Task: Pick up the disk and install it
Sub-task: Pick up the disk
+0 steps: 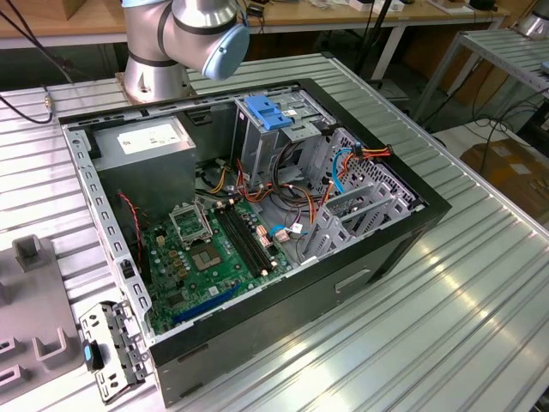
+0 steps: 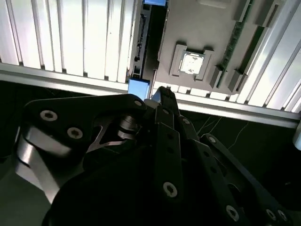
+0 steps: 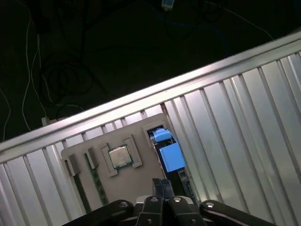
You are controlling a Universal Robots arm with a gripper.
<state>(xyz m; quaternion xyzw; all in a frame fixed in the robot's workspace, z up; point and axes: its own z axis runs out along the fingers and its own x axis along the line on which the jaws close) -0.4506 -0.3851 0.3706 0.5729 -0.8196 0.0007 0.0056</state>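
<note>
The jaws are pressed together with nothing between them, above the grey tray (image 3: 141, 172). The disk (image 3: 171, 157) stands on edge in a slot at that tray's edge, on the bench (image 3: 235, 117).

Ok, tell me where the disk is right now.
In the first wrist view the disk sits in a slot along one edge of the grey tray, beside the square chip in its holder, with the ribbed table on its other side.

arm (image 1: 176, 30): silver tubes, pale-blue joint cap | jaws: black linkage bars, silver screw heads
</note>
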